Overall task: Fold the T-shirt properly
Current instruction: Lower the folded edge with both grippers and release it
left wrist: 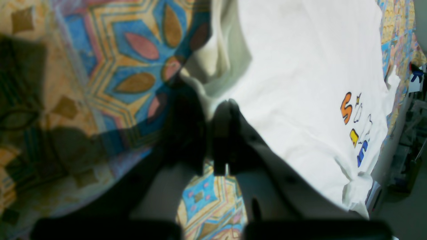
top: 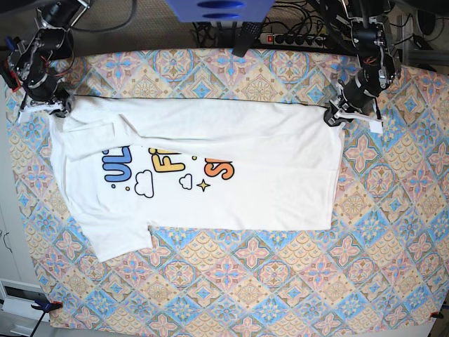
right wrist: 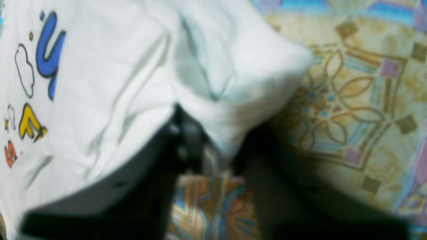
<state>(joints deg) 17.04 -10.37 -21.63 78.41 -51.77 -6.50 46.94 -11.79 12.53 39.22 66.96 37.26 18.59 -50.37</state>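
Note:
The white T-shirt (top: pixel 210 189) lies partly folded, print side up, with blue, yellow and orange letters. In the base view, my left gripper (top: pixel 334 114) sits at the shirt's far right corner. The left wrist view shows that gripper (left wrist: pixel 210 133) shut, with the shirt's (left wrist: pixel 300 83) edge pinched between its dark fingers. My right gripper (top: pixel 57 109) is at the far left corner by the sleeve. In the blurred right wrist view its jaws (right wrist: pixel 217 146) hold a bunched fold of the shirt (right wrist: pixel 116 83) between them.
The patterned blue-orange tablecloth (top: pixel 280 281) covers the table all around the shirt. My dark frame with cables (top: pixel 295 36) lies along the back edge. Both arm bases stand at the back corners. A small clamp (top: pixel 43 306) grips the front left edge.

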